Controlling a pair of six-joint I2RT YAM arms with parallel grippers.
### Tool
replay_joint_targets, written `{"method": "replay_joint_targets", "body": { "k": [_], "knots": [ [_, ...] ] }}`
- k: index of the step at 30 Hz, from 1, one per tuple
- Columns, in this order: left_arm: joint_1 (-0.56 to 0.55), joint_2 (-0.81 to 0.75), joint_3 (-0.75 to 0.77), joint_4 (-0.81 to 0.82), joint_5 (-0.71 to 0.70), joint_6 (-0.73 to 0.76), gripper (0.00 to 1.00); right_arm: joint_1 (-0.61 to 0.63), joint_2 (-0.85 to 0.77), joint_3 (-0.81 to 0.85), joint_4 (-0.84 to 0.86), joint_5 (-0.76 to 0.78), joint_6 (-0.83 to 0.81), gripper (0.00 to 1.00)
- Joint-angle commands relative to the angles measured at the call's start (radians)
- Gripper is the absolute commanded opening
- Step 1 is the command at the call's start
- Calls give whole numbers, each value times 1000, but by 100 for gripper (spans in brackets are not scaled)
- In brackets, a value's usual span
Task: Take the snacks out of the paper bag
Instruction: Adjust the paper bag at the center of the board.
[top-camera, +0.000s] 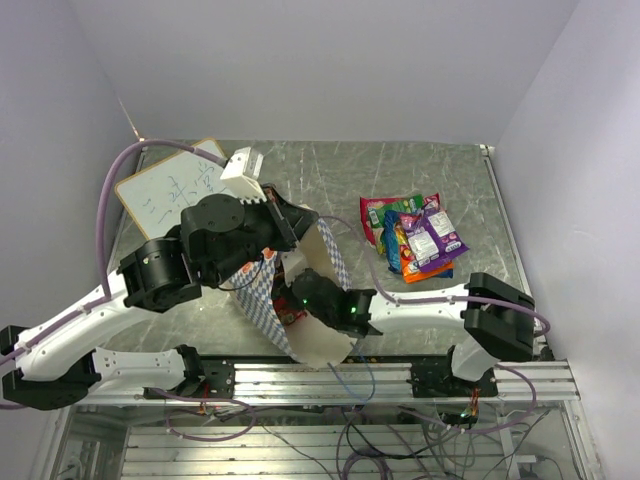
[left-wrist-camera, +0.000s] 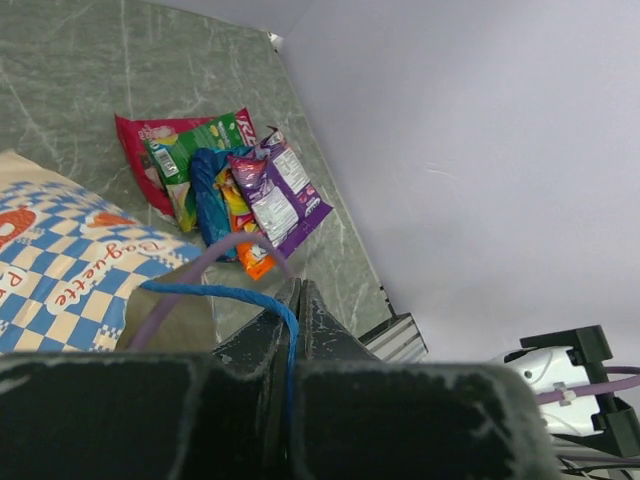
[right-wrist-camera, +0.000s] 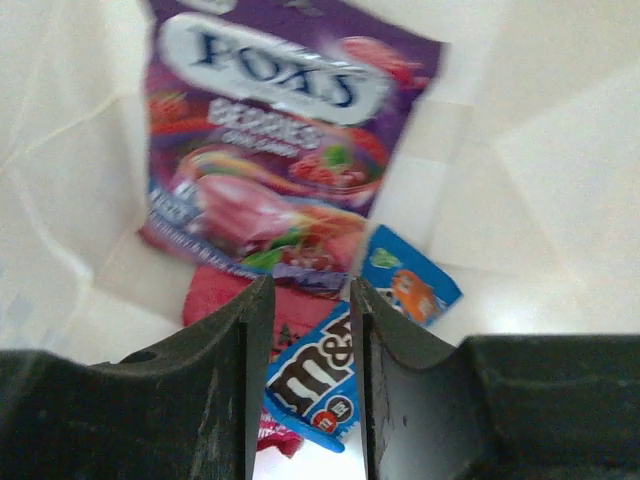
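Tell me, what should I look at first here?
A checked paper bag sits at the near edge of the table. The left gripper pinches its blue cord handle, and the open right gripper is inside, above a purple packet. A colourful pile of snacks lies to the bag's right.

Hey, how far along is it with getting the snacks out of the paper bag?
Partly done: a pile of packets already lies on the table. In hand: the left gripper is shut on the bag's blue cord handle, and the right gripper is open inside the paper bag. Left: a purple packet, a blue packet and a red packet lie in there, none gripped.
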Motion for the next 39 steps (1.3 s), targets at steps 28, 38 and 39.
{"method": "replay_joint_targets", "body": {
  "k": [28,38,39],
  "knots": [
    [-5,69,82,-40,-101,-49,7,153,-604,-177,-81,-432,43,56],
    [-4,58,191,-161,-209,29,7,79,-372,-62,-79,-167,87,54],
    [-4,56,221,-204,-239,50,7,29,-357,-62,-80,-218,99,54]
  ]
}}
